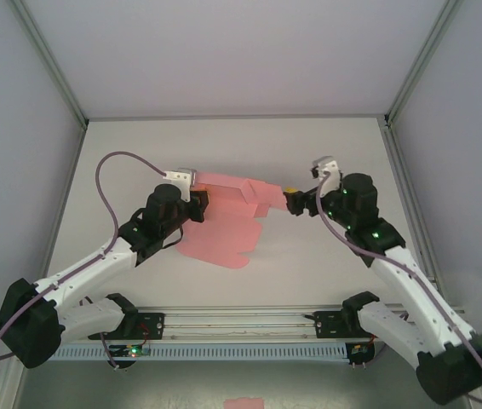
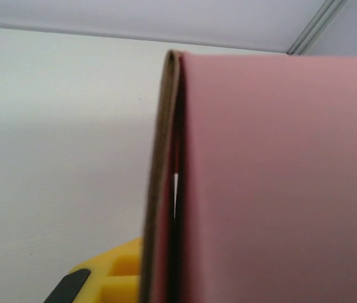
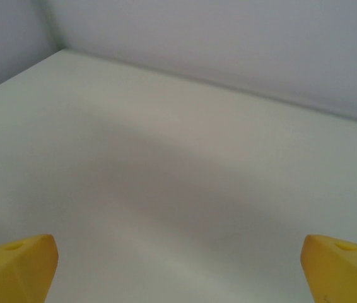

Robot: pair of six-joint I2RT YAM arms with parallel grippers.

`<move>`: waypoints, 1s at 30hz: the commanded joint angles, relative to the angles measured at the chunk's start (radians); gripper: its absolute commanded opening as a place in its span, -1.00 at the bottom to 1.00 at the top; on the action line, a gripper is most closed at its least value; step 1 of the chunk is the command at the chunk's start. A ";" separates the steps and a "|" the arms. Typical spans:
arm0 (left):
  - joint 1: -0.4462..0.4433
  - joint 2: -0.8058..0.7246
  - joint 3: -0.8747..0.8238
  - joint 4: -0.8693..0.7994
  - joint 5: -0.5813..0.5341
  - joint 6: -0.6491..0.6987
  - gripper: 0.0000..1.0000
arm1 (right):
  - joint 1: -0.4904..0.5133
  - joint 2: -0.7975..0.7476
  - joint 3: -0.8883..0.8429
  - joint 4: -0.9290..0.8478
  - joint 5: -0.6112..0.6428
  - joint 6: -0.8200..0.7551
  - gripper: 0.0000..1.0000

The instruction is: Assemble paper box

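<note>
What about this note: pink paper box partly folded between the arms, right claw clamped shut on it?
Wrong on the claw: the right wrist view shows the right claw open, nothing between its fingertips. The paper box is partly folded between the arms.

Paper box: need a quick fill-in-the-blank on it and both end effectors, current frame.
1. The paper box lying partly folded on the table is ___ in colour.
2. In the right wrist view, the right end effector is ___, with nothing between its yellow fingers.
3. In the top view, the left end effector sits at the ___ edge of the paper box.

Missing words: pink; open; left.
</note>
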 commanded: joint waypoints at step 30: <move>0.009 0.179 0.162 -0.220 -0.192 -0.092 -1.00 | 0.295 0.243 0.065 0.138 0.136 -0.012 0.89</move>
